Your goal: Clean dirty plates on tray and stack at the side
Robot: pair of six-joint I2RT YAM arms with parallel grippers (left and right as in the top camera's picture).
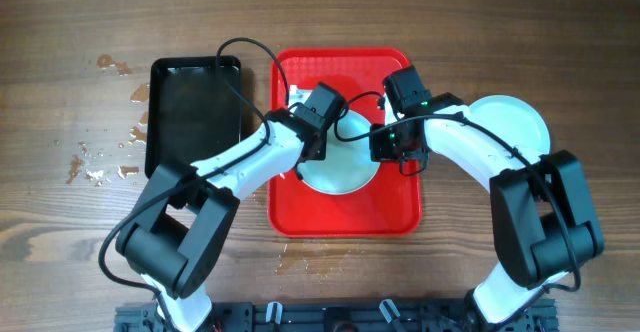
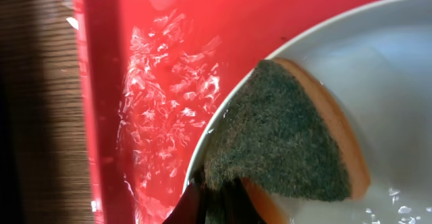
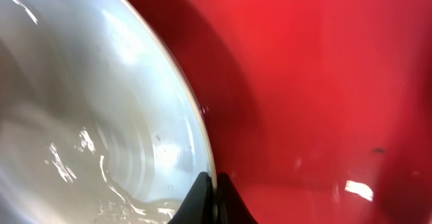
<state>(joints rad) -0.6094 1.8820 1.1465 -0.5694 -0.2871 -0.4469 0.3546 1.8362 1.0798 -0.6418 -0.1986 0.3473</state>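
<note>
The scrubbing step is in hand. The left fingers (image 2: 194, 209) are closing tightly on a sponge (image 2: 283, 143) (green scouring face toward the wrist camera, orange body showing along its edge) and pressing it onto the plate (image 2: 391, 75). That plate is lying inside the tray (image 2: 169, 42), near the tray's middle. The right fingers (image 3: 197, 204) are sitting narrow on the plate's rim on the side facing the tray's right wall, apparently pinching it to steady it. Water is glistening on the plate and on the tray floor beside it. No red-orange smear is showing on the parts of the plate in view, so the wiping is probably nearing its end.

A second plate (image 1: 515, 122) is resting on the tabletop (image 1: 80, 32) just beyond the tray's right edge, marking the stacking spot. A black tray (image 1: 195, 112) is sitting just off the tray's left edge.

The next move is likely calling for the sponge to lift clear. The right fingers would then be carrying the wet, slippery plate over the tray's right rim and onto the second plate, which asks for a firm hold and a level carry.
</note>
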